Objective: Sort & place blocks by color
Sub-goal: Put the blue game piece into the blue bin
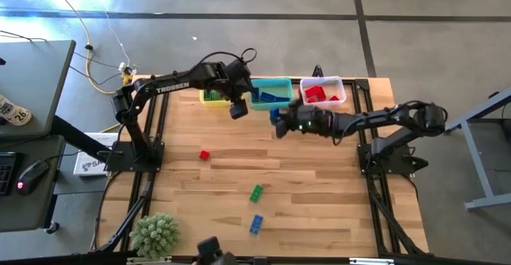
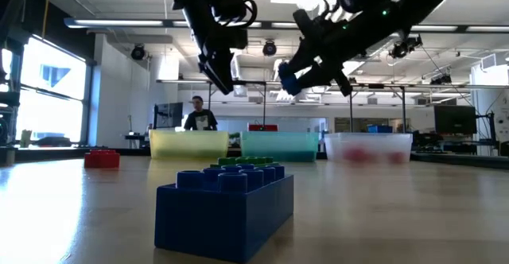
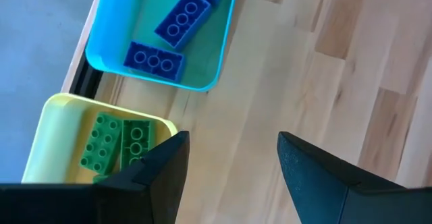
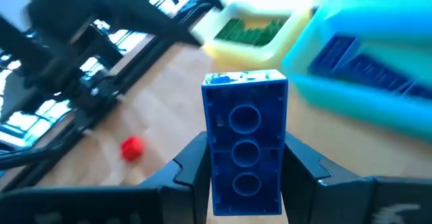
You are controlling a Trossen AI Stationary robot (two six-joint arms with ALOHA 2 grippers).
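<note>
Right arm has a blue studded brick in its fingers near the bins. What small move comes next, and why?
Probably carry the right gripper on until it is over the teal plastic bin before opening. The blue studded brick is clamped between its fingers, above the table beside that bin, which already holds blue bricks. The open left gripper hangs empty near the yellow plastic bin.

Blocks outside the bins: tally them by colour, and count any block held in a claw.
Red: 1, the red block
Green: 1, the green block
Blue: 2, the loose blue block and the held blue block in the right claw
Total: 4
</note>
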